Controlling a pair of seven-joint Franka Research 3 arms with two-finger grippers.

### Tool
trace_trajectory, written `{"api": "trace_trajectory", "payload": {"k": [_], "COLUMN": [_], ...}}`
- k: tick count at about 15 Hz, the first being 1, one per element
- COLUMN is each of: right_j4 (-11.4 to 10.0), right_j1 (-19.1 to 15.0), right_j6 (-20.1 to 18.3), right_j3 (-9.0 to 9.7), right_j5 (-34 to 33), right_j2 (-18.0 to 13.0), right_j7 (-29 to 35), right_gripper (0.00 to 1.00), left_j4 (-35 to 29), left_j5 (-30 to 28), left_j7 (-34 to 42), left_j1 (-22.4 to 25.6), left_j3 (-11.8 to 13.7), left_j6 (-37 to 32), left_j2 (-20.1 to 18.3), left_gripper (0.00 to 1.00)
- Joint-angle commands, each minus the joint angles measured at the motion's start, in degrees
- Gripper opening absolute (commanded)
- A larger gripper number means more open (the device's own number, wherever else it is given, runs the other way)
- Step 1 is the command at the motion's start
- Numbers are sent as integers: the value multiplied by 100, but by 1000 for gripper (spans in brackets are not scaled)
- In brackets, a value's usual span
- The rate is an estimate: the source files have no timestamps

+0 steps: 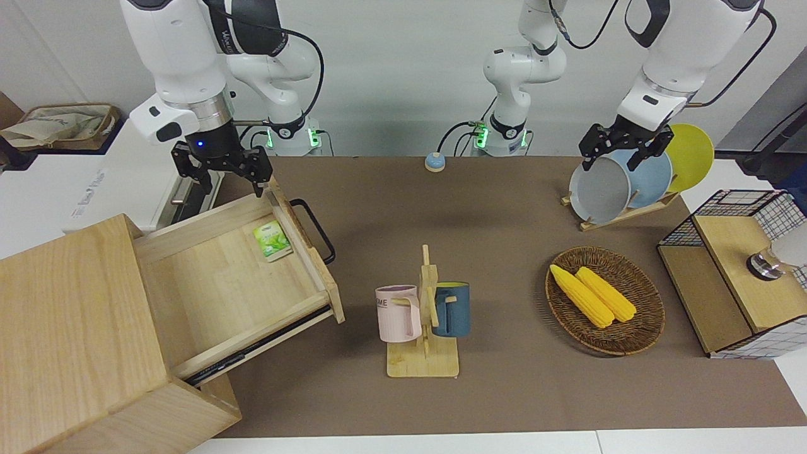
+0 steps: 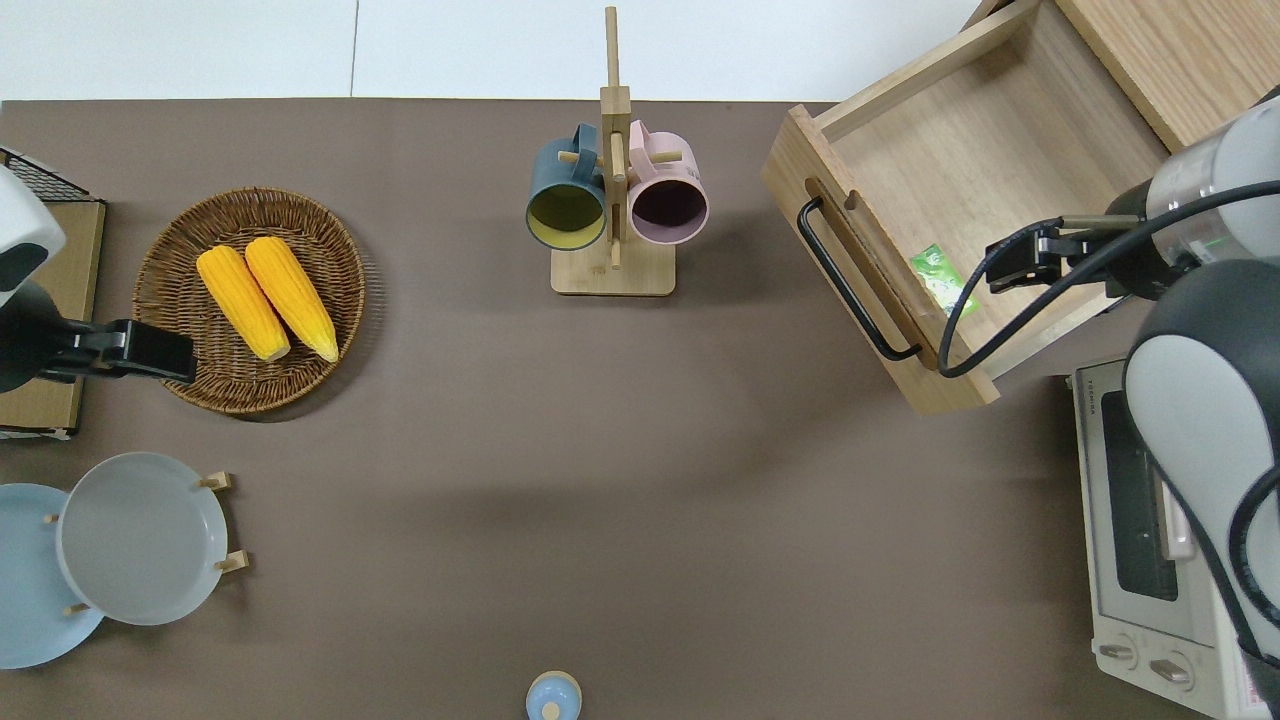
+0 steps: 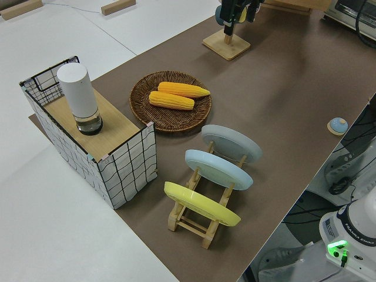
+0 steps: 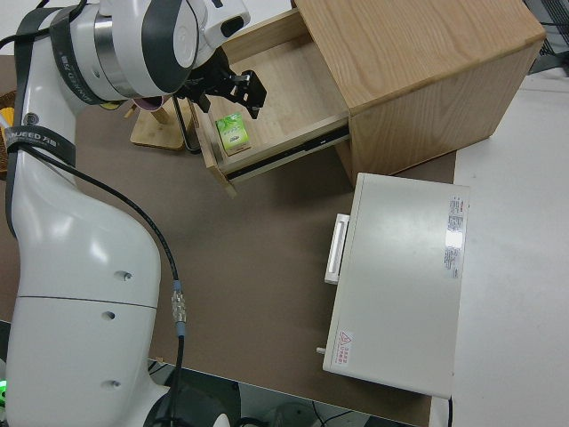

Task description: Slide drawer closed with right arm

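Note:
The light-wood drawer (image 1: 233,277) stands pulled far out of its cabinet (image 1: 69,328), at an angle to the table edge. Its black loop handle (image 1: 315,230) faces the table's middle. A green packet (image 1: 272,240) lies inside, near the drawer's front panel. My right gripper (image 1: 224,170), with its blue light lit, hangs open over the drawer's inside (image 2: 960,150), next to the side wall nearer the robots and beside the packet (image 2: 942,278). It holds nothing. The right side view shows the gripper (image 4: 233,89) above the open drawer (image 4: 276,107). The left arm (image 1: 624,148) is parked, its gripper open.
A white toaster oven (image 2: 1150,540) stands beside the cabinet, nearer the robots. A mug rack (image 1: 423,315) with two mugs stands mid-table. Toward the left arm's end are a wicker basket (image 1: 649,328) with corn, a plate rack (image 1: 624,183) and a wire-mesh box (image 1: 731,271).

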Motion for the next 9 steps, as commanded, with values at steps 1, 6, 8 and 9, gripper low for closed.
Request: {"api": "trace_trajectory", "payload": {"k": [1,6,8,9], "right_j4": [-32,-41,-32,-32], "right_j1": [-118,-119,-119,-119], "right_j6": [-184,-193,-193,-193], "right_j3": [-27,-27,-19,-10], "right_j5": [223,225,216,233], "right_j2": [-114,-141,-149,-158], "right_j7": [-162,-241,-259,-268], "right_gripper": [985,985,985,985], "left_j4": [140,149,149,149], "left_j5": [98,98,98,98], "left_j7": [55,55,55,55], "left_j1": [22,22,22,22], "left_j3": [-37,-37,-37,-37], "left_j6": [-113,-113,-113,-113], "left_j2": [65,65,65,65], "left_gripper": [993,993,993,993]}}
